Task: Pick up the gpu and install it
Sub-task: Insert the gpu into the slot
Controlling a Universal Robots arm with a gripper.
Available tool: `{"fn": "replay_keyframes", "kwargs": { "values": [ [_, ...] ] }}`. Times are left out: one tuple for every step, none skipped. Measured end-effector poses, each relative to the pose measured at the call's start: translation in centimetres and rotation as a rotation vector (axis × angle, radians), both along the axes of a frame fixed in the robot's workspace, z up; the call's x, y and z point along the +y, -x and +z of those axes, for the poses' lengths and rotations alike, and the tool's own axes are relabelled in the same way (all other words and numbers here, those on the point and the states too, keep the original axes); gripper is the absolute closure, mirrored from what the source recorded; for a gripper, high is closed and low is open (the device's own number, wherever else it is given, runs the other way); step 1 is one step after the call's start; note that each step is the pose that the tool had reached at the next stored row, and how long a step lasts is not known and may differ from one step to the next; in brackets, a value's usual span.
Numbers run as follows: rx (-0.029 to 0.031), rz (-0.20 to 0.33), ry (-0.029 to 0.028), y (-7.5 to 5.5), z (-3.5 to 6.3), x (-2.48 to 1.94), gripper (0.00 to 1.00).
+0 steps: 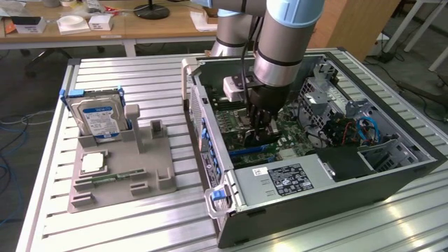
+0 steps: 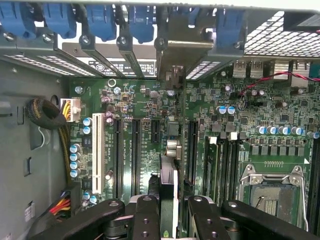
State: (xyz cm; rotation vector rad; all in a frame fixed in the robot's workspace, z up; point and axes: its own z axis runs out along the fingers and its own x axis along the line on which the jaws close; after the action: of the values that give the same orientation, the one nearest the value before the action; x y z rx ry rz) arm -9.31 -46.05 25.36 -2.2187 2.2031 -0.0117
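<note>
- The hand (image 1: 263,126) reaches down inside the open computer case (image 1: 392,178), which lies on its side along the worktop's (image 1: 126,231) edge at the exterior view's right
- In the wrist view the hand (image 2: 168,210) pinches the gpu (image 2: 168,187) between its fingers (image 2: 146,215), the card held edge-on and upright
- The gpu hangs over the green motherboard (image 2: 260,107), in line with the long black expansion slots (image 2: 136,150) and just beside them; whether it touches a slot cannot be told
- Its metal bracket (image 2: 175,55) stands at the case's rear wall among the blue slot clips (image 2: 100,22)
- A grey parts holder (image 1: 119,173) sits on the worktop at the exterior view's left, carrying a hard drive (image 1: 98,118) upright at its far end
</note>
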Motion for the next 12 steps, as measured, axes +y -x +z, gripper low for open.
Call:
{"fn": "replay_keyframes", "kwargs": {
  "values": [
    [0.0,0.0,-0.0002,0.0,-0.02,0.0,0.73],
    [-0.0001,0.0,-0.0005,0.0,-0.06,0.02,0.73],
    [-0.0001,0.0,-0.0007,0.01,-0.11,0.04,0.73],
    [-0.0001,0.0,-0.0006,0.07,-0.15,0.06,0.73],
    [-0.0001,0.0,-0.0006,0.18,-0.18,0.06,0.73],
    [-0.0001,0.0,-0.0006,0.3,-0.21,0.07,0.73],
    [-0.0005,0.0,-0.0006,0.42,-0.26,0.07,0.73],
    [-0.0005,0.0,-0.0007,0.53,-0.31,0.07,0.73],
    [-0.0003,0.0,-0.0004,0.6,-0.35,0.07,0.73],
    [0.0,0.0,-0.0005,0.6,-0.36,0.07,0.73],
    [0.0001,0.0,-0.0004,0.61,-0.36,0.07,0.73],
    [0.0,0.0,-0.0004,0.62,-0.36,0.07,0.73]
  ]
}}
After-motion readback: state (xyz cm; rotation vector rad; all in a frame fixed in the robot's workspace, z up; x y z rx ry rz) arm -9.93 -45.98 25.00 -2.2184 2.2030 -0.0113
